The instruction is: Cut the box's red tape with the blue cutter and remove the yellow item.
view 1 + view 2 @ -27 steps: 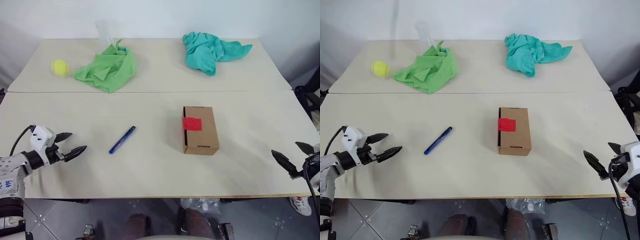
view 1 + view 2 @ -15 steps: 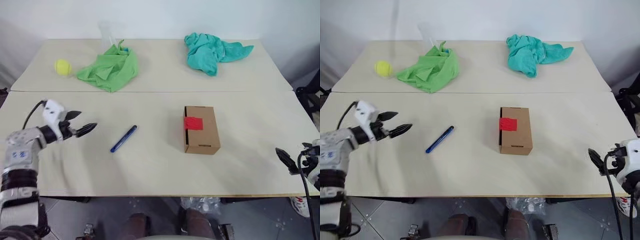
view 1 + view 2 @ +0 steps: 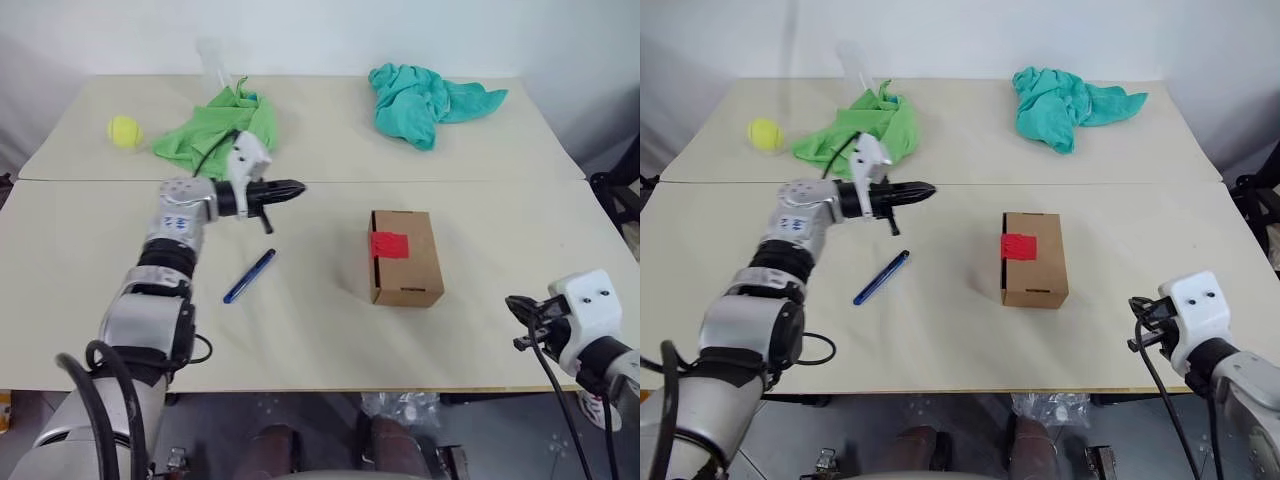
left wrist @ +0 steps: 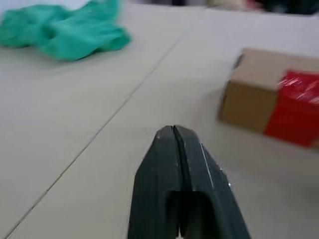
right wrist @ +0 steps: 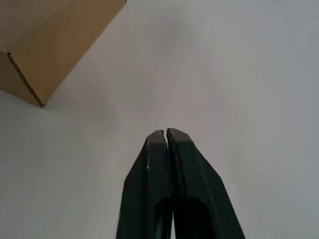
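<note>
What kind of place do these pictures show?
Probably an indoor robot test room: two plain tables pushed together against a white wall, set with practice props such as a taped box and tennis ball.

A plain test room or lab: two pale tabletop [image 3: 320, 330] slabs pushed together against a bare white wall [image 3: 320, 35], grey tiled floor [image 3: 120, 430] below, and loose practice props such as crumpled cloths [image 3: 215, 135] and a tennis ball [image 3: 124, 132] beyond the left end effector [image 3: 296, 188].
</note>
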Robot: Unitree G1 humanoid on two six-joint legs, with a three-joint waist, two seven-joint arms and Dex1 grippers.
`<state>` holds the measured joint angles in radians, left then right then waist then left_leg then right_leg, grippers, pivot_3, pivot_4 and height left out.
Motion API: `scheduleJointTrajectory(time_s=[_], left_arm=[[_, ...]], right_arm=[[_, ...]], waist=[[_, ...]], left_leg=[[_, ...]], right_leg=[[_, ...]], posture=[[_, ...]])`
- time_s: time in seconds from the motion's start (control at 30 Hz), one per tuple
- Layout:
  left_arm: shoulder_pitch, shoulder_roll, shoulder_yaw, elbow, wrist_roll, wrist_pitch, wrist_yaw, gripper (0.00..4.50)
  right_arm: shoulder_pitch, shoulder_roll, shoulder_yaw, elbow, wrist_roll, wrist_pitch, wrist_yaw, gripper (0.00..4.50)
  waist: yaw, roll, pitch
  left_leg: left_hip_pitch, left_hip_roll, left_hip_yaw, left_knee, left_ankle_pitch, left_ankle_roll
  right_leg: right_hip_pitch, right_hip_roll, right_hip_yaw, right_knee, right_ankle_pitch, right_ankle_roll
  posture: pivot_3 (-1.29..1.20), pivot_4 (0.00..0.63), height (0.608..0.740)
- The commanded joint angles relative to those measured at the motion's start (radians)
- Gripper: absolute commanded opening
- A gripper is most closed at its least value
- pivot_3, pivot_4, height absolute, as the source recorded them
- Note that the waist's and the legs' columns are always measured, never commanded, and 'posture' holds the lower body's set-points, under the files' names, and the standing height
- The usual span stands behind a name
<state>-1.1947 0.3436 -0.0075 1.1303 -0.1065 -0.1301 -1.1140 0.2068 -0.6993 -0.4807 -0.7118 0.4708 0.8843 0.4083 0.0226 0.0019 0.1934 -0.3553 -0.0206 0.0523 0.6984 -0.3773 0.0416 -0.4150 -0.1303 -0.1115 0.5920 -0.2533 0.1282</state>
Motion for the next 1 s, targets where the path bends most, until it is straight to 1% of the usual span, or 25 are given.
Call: scheduleJointTrajectory(time_s=[0.03, 0.1, 0.23, 0.43, 0.57, 0.87, 1.0], left_arm=[[-0.055, -0.045, -0.036, 0.038, 0.034, 0.029, -0.08, 0.02], [-0.073, -0.074, -0.069, 0.059, 0.068, 0.081, -0.095, 0.02], [-0.098, -0.119, -0.112, 0.09, 0.126, 0.169, -0.053, 0.02], [-0.109, -0.194, -0.09, 0.088, 0.112, 0.189, -0.014, 0.02], [-0.124, -0.258, -0.085, 0.092, 0.112, 0.184, 0.005, 0.02], [-0.16, -0.359, -0.04, 0.131, 0.113, 0.136, 0.106, 0.02], [-0.166, -0.344, -0.015, 0.157, 0.125, 0.11, 0.188, 0.02]], right_arm=[[-0.064, 0.011, 0.051, 0.032, -0.05, -0.004, -0.06, 0.0], [-0.106, 0.022, 0.092, 0.065, -0.067, 0.001, -0.081, 0.0], [-0.187, 0.019, 0.18, 0.122, -0.076, 0.022, -0.072, 0.0], [-0.307, 0.025, 0.306, 0.211, -0.096, 0.023, -0.046, 0.0], [-0.388, 0.026, 0.401, 0.175, -0.045, 0.105, 0.009, 0.0], [-0.553, 0.131, 0.491, 0.131, -0.025, 0.211, -0.026, 0.0], [-0.597, 0.136, 0.487, 0.07, -0.013, 0.279, -0.035, 0.0]], waist=[[0.001, 0.0, 0.0], [0.002, 0.0, 0.0], [0.002, 0.0, 0.0], [0.005, 0.0, 0.0], [0.005, 0.0, 0.0], [0.003, 0.0, 0.0], [0.005, 0.0, 0.0]], left_leg=[[0.0, 0.0, 0.0, 0.0, 0.0, 0.001], [-0.001, -0.001, 0.0, 0.001, 0.0, 0.002], [-0.001, -0.001, 0.0, 0.001, 0.001, 0.003], [-0.003, 0.0, -0.004, 0.002, 0.001, 0.005], [-0.004, 0.0, -0.006, 0.002, 0.0, 0.006], [-0.005, 0.0, -0.008, 0.003, 0.0, 0.006], [-0.005, -0.001, -0.008, 0.003, 0.0, 0.006]], right_leg=[[0.0, 0.0, 0.0, -0.001, 0.001, 0.001], [0.0, -0.001, 0.001, -0.001, 0.002, 0.002], [0.0, -0.001, 0.002, -0.001, 0.002, 0.002], [0.0, -0.003, 0.002, -0.002, 0.003, 0.003], [0.0, -0.004, 0.001, -0.003, 0.003, 0.005], [-0.001, -0.004, 0.0, -0.003, 0.003, 0.005], [-0.001, -0.004, 0.0, -0.003, 0.003, 0.005]], posture=[[0.0, 0.15, 0.74], [0.0, 0.15, 0.74], [0.0, 0.15, 0.74], [0.0, 0.15, 0.74], [0.0, 0.15, 0.74], [0.0, 0.15, 0.74], [0.0, 0.15, 0.74]])
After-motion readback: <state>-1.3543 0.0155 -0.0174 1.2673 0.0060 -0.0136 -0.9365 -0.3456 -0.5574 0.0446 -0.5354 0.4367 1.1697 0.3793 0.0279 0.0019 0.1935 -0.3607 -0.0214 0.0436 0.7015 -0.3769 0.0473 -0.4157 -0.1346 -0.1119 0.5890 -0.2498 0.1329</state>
